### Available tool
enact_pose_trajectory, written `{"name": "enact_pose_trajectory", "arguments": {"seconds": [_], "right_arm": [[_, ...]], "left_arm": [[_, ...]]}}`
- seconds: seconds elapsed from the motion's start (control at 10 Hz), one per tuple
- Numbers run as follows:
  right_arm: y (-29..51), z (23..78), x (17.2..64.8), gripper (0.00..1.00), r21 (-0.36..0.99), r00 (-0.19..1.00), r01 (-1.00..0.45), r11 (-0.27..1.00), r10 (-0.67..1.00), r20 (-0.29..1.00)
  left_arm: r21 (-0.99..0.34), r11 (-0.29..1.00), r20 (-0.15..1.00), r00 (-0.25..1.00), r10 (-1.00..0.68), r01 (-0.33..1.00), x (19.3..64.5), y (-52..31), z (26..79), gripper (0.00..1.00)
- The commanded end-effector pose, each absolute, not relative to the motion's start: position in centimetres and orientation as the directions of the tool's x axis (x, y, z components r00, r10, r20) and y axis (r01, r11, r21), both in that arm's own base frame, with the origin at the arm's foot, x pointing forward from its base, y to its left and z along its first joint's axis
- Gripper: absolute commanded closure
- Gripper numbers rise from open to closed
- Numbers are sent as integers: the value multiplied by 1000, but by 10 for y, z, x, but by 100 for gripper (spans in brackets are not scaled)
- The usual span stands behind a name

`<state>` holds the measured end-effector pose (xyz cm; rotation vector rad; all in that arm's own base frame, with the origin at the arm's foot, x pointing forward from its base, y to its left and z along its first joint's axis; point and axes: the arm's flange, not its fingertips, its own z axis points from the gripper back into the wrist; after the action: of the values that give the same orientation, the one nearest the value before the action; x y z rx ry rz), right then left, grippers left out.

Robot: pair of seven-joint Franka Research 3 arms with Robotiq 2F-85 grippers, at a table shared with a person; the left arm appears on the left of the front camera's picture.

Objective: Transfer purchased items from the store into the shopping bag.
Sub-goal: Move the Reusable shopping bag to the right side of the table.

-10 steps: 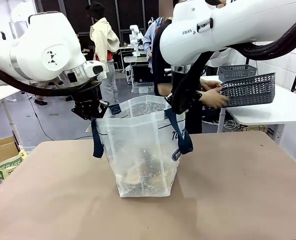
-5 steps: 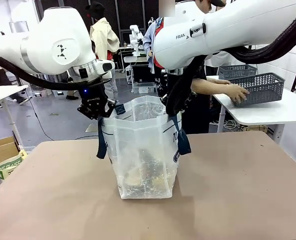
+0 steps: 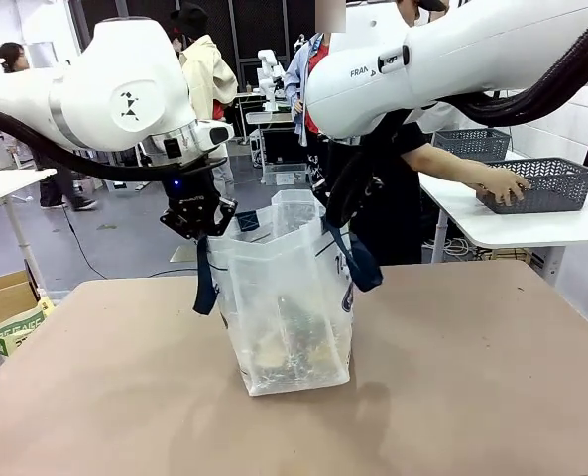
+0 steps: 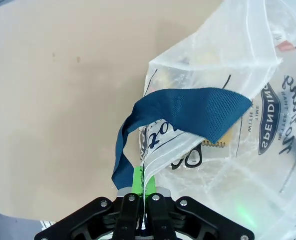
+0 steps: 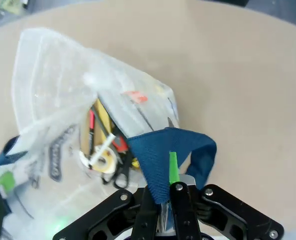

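Brown table [image 3: 472, 397], workshop behind, white side table [image 3: 531, 223] past its far right corner. Item one: clear plastic bag [image 3: 289, 297] with printed lettering, standing mid-table, nearer the far edge, mouth held open. Item two: left gripper [image 4: 143, 182], jaws fully closed on the bag's rim at the root of one navy strap [image 4: 187, 112]. Item three: right gripper [image 5: 165, 182], jaws fully closed on the other navy strap [image 5: 170, 150]. Item four: goods [image 5: 105, 150], a jumble of small things at the bottom of the bag, a red piece and a yellow one among them. Item five: grey basket [image 3: 546, 183] on the side table, a person's hand [image 3: 502, 185] at its rim; contents cannot be made out. Status, as judged: transfer looks done or nearly so; left to do, probably only letting go of the bag
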<state>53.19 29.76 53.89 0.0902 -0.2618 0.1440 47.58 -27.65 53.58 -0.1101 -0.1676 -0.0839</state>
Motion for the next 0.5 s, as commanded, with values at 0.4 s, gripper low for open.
{"name": "enact_pose_trajectory", "arguments": {"seconds": [0.4], "right_arm": [[305,530,534,100,123,964,-71,990,37,262]], "left_arm": [[-87,989,78,989,122,-116,476,-280,531,100]]}}
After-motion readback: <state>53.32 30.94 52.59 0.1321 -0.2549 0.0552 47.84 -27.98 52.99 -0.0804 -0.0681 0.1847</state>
